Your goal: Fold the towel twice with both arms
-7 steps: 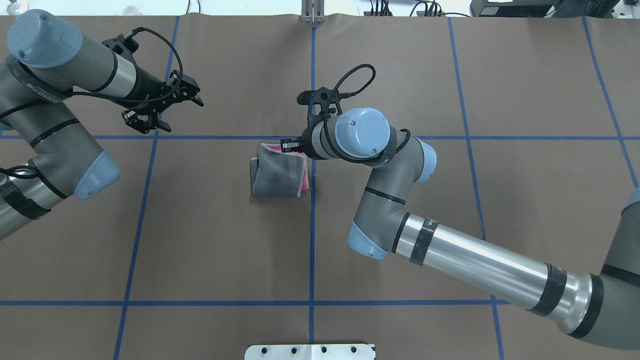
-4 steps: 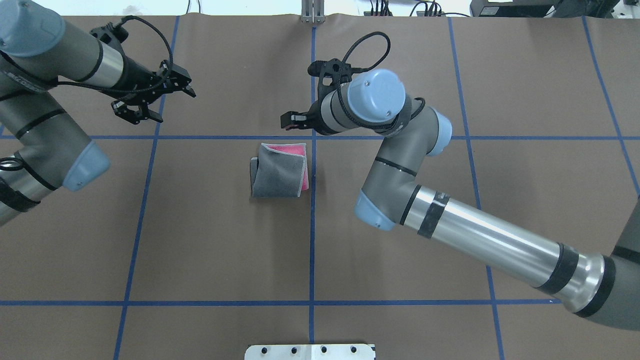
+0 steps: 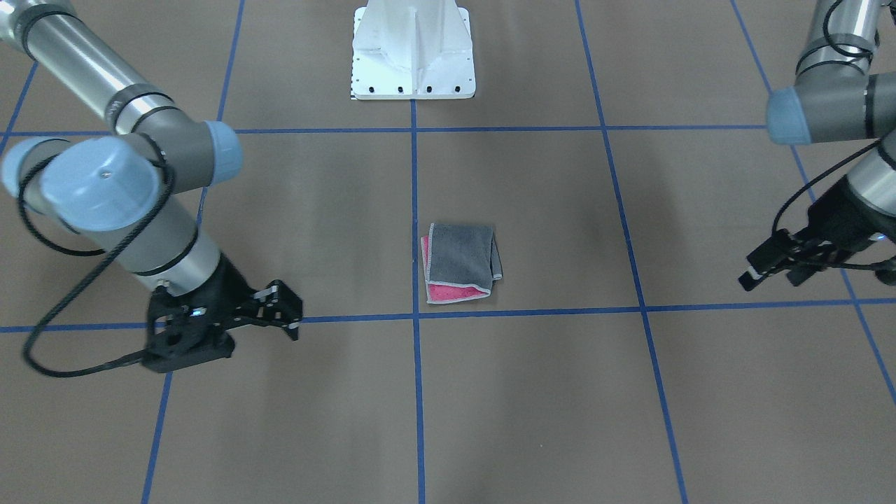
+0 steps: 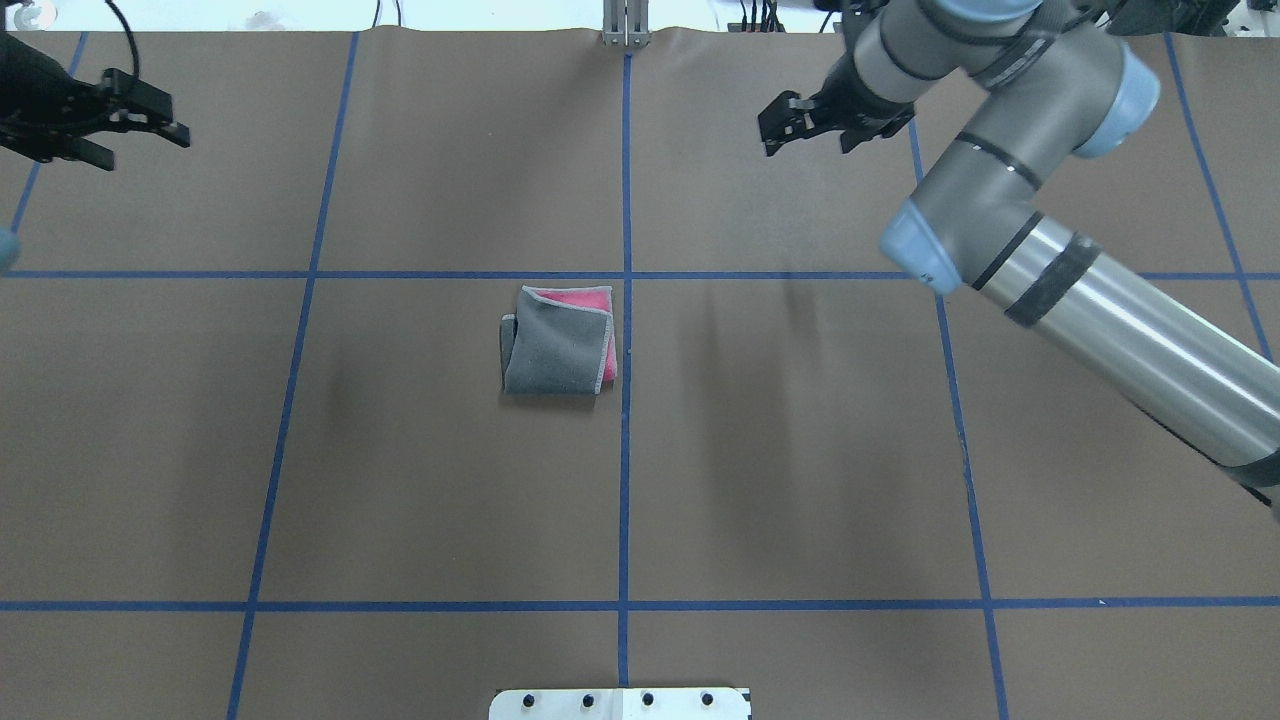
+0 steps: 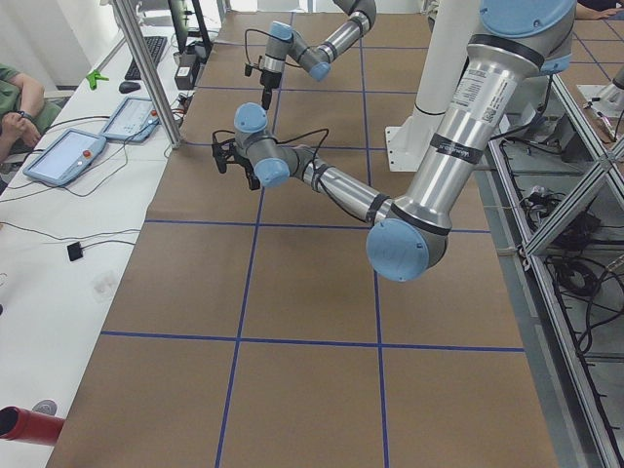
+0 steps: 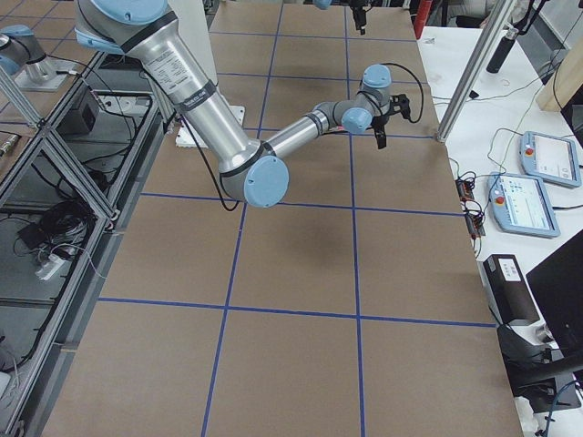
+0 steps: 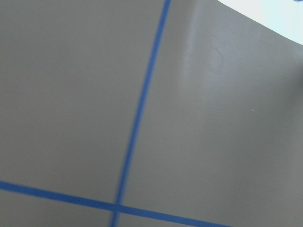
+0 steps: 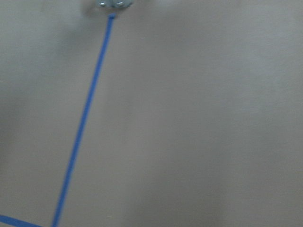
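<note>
The towel (image 4: 558,342) lies folded near the table's middle, dark grey face up, with a pink strip along its far and right edges; it also shows in the front-facing view (image 3: 462,260). My left gripper (image 4: 148,146) is open and empty, far off to the towel's left near the table's back edge, and shows in the front-facing view (image 3: 770,280). My right gripper (image 4: 812,146) is open and empty, raised behind and to the right of the towel, and shows in the front-facing view (image 3: 288,311). Neither gripper touches the towel. Both wrist views show only table.
Brown paper with a blue tape grid (image 4: 625,450) covers the table. The white bolted pedestal (image 3: 413,49) stands at the robot's edge. A metal post (image 4: 625,25) stands at the far edge. Operator tablets (image 5: 63,156) lie on a side desk.
My right gripper left the towel's far edge, then rose and swung far back and right. My left gripper drew away to the far left. The towel has not moved.
</note>
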You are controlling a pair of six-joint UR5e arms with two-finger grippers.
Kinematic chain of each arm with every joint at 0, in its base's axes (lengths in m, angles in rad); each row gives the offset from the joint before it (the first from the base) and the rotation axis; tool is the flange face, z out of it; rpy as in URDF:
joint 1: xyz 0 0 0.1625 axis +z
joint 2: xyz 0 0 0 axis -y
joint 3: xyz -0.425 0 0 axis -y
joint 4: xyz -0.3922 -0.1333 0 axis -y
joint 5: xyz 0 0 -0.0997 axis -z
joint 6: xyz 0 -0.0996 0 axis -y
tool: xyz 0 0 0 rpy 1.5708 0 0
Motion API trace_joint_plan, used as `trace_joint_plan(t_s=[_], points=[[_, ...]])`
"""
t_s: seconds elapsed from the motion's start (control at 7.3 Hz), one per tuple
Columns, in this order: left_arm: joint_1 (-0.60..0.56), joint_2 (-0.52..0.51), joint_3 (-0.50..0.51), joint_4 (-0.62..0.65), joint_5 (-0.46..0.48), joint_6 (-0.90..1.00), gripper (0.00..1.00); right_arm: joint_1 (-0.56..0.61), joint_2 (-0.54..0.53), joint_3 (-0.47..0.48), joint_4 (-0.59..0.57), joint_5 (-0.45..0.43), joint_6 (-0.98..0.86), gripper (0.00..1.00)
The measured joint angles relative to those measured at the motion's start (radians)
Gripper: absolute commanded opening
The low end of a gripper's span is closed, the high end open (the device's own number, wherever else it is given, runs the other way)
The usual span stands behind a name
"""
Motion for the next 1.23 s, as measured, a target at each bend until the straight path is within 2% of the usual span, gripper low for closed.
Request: trace_joint_plan(t_s=[0.27,0.55,0.82,1.23], points=[[-0.124,0.047,0.01,0.133,0.018,0.357,1.0,0.154,-0.142,0.078,-0.189,0.029,-0.339,0.99],[-0.223,0.091,0.006,0.218,0.029,0.636,1.0,0.298,-0.276,0.096,-0.226,0.102,-0.519,0.99],[-0.301,0.138,0.001,0.233,0.03,0.839,1.0,0.376,-0.371,0.107,-0.225,0.125,-0.56,0.99],[-0.321,0.239,0.054,0.183,0.035,0.901,1.0,0.453,-0.515,0.121,-0.167,0.163,-0.577,0.99]])
